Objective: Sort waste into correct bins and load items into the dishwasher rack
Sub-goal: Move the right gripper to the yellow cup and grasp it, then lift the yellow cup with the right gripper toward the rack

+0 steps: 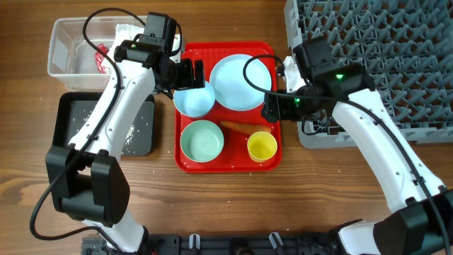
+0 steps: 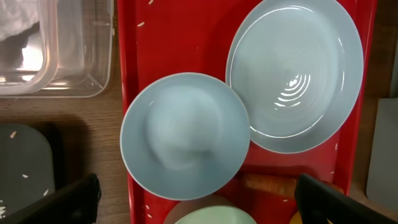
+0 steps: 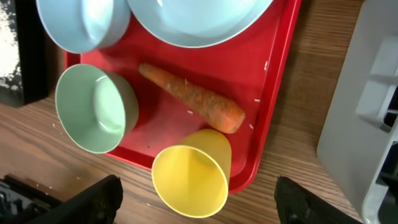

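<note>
Four pieces of tableware are carried by a flat, glossy red tray (image 1: 191, 152) on the wood-grained surface (image 1: 212, 205). A round, pale blue plate (image 1: 241, 81) with faint concentric rings is laid at the tray's far side. A smooth white-blue bowl (image 2: 183, 134) is set at the plate's left, its rim touching or just overlapping the plate's edge. A matte pale green bowl (image 3: 93, 109) and a small yellow cup (image 3: 189, 180) with a tapered wall are placed along the near side. A slim orange carrot (image 3: 189, 99), rough-skinned and tapering to a point, is laid slantwise between them, its thick end just beside the cup. A thick patch of white grains (image 1: 129, 133) lies in a shallow black tray (image 1: 71, 113) left of the red one, and some are strewn on the red tray too. Behind the black tray a clear tub (image 1: 64, 49) is seen, holding a crumpled white wrapper (image 1: 131, 32); red print beside it is too small to be read. A grey rack (image 1: 375, 57) of gridded plastic with upright pegs is placed at the right. The left claw (image 2: 196, 202) is held spread wide over the white-blue bowl, gripping nothing. The right claw (image 3: 199, 199) is likewise parted above the cup and carrot, with nothing held.
</note>
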You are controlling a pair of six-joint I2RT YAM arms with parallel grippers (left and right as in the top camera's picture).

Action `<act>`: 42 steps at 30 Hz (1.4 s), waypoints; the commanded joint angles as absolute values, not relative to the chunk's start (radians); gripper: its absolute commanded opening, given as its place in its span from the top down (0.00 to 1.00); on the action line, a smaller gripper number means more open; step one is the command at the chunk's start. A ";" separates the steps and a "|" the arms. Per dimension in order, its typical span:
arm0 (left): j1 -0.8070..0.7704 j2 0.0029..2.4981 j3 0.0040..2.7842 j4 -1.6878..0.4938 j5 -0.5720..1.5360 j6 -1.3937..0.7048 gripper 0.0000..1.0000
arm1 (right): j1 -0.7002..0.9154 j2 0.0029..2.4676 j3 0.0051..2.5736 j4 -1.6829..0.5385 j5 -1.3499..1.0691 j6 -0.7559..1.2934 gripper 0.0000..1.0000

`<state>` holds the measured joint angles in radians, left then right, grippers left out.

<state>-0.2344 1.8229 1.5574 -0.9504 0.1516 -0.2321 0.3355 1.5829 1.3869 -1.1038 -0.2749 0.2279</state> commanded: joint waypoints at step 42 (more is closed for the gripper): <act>-0.238 1.797 1.575 -0.981 0.295 -0.131 0.00 | 0.373 1.529 1.182 -0.844 -0.198 0.366 0.40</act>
